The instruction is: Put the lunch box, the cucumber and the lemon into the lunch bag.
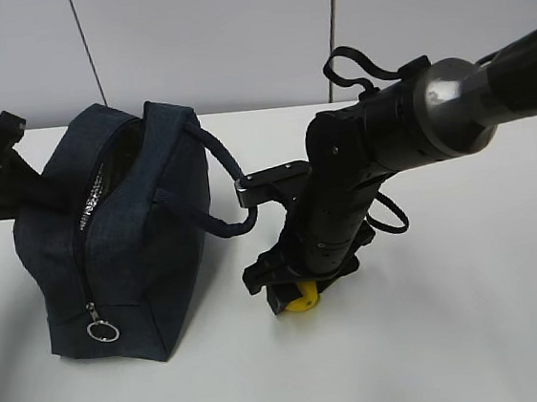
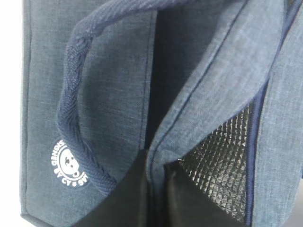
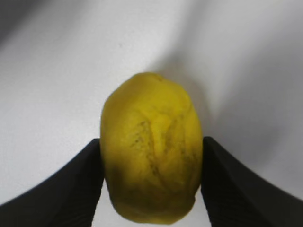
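The dark navy lunch bag (image 1: 110, 246) stands at the left of the white table with its top zipper open. My left gripper (image 1: 49, 193) is shut on the bag's open rim. The left wrist view shows its black fingers (image 2: 123, 198) pinching the fabric edge (image 2: 161, 142), with silver lining (image 2: 222, 151) on the right. The yellow lemon (image 1: 304, 300) lies on the table right of the bag. My right gripper (image 1: 297, 292) is down over the lemon. In the right wrist view both fingers (image 3: 71, 189) press the sides of the lemon (image 3: 151, 146). The lunch box and cucumber are out of view.
A padded loop handle (image 1: 223, 182) sticks out from the bag toward the right arm, close to its wrist. The other handle (image 2: 71, 118) hangs on the bag's outer side. The metal ring pull (image 1: 102, 330) hangs at the bag's front. A pale wall stands behind the table.
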### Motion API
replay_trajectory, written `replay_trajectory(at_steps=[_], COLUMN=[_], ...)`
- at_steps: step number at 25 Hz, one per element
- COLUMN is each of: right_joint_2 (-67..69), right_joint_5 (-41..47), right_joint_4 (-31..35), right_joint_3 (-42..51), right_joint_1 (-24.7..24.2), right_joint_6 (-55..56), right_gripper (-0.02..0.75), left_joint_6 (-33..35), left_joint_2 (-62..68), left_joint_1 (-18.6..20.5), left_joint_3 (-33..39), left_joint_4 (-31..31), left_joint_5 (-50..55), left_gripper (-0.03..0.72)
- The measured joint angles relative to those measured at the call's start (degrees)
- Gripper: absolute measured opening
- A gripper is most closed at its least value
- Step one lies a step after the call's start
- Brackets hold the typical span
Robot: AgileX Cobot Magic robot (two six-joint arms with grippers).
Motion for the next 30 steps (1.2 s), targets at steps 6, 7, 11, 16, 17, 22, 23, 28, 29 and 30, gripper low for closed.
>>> replay_trajectory(at_steps=[6,7,11,16,17,22,23,28,29,30], right_joint_2=[0.0,0.0,0.0,0.0,0.0,0.0,0.0,0.0,0.0,0.0], right_joint_5=[-0.1,-0.1,-0.4,-0.4,-0.4,0.5,1.1,6.1,7.7,9.4], right_joint_4=[0.0,0.0,0.0,0.0,0.0,0.0,0.0,0.0,0.0,0.0], right_joint_3=[0.0,0.0,0.0,0.0,0.0,-0.1,-0.2,-1.3,-1.6,-2.0], right_joint_1=[0.0,0.0,0.0,0.0,0.0,0.0,0.0,0.0,0.0,0.0], right_joint_6=[0.0,0.0,0.0,0.0,0.0,0.0,0.0,0.0,0.0,0.0], right_gripper=[0.476,0.475,0.440,0.403,0.400,0.396,0.396,0.394,0.394,0.394], left_joint_6=[0.0,0.0,0.0,0.0,0.0,0.0,0.0,0.0,0.0,0.0], left_joint_2=[0.0,0.0,0.0,0.0,0.0,0.0,0.0,0.0,0.0,0.0], left_joint_1=[0.0,0.0,0.0,0.0,0.0,0.0,0.0,0.0,0.0,0.0], left_joint_3=[0.0,0.0,0.0,0.0,0.0,0.0,0.0,0.0,0.0,0.0], left_joint_4=[0.0,0.0,0.0,0.0,0.0,0.0,0.0,0.0,0.1,0.1], left_joint_5=[0.0,0.0,0.0,0.0,0.0,0.0,0.0,-0.1,-0.1,-0.1], left_gripper=[0.000,0.000,0.000,0.000,0.000,0.000,0.000,0.000,0.000,0.000])
